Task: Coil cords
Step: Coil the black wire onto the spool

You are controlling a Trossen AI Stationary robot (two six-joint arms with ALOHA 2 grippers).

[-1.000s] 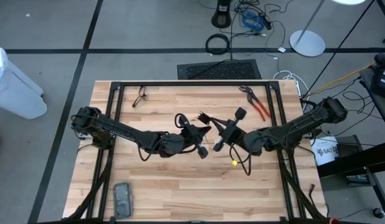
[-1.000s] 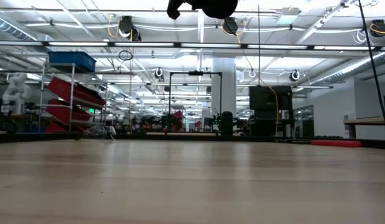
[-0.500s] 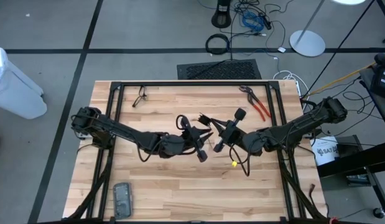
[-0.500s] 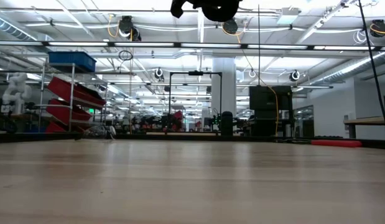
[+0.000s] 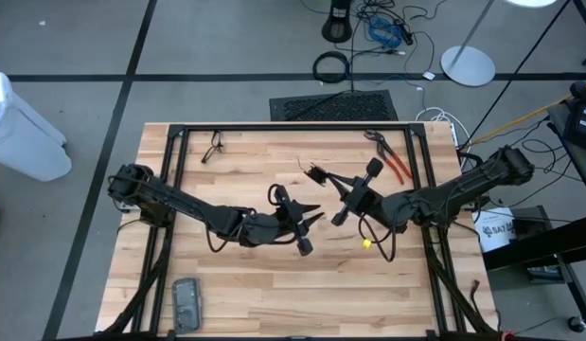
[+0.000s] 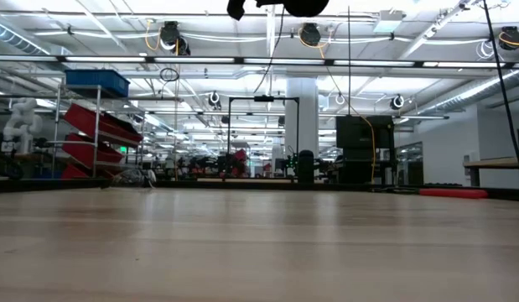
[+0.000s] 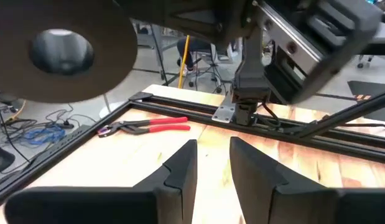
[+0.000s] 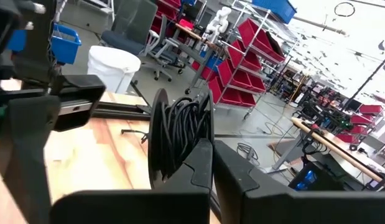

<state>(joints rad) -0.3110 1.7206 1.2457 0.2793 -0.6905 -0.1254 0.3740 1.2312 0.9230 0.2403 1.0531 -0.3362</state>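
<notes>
The cord (image 8: 178,134) is a thin black bundle wound into a ring of several turns. It is held above the middle of the wooden table, with my right gripper (image 5: 324,180) shut on it. In the high view the coil (image 5: 316,173) shows just beyond that gripper's fingers. My left gripper (image 5: 310,214) stands open a little nearer the table's front edge, apart from the coil. In the left wrist view nothing is between its fingers (image 7: 212,152). My right gripper pinches the coil's lower part (image 8: 187,155) between its two fingers, with several turns together in the hold. The fingers come at it roughly level from the table's right side. The coil stands on edge, lifted clear of the table.
Red-handled pliers (image 5: 393,160) lie at the far right of the table, and a small black object (image 5: 214,147) lies at the far left. A grey flat device (image 5: 186,303) lies near the front left. Black frame rails (image 5: 274,127) border the table. A thin black loop with a yellow piece (image 5: 367,243) hangs under the right arm.
My left gripper has opened and drawn back from the coil, toward the table's near edge. My right gripper has stayed shut on the coil and carried it a little toward the far right.
</notes>
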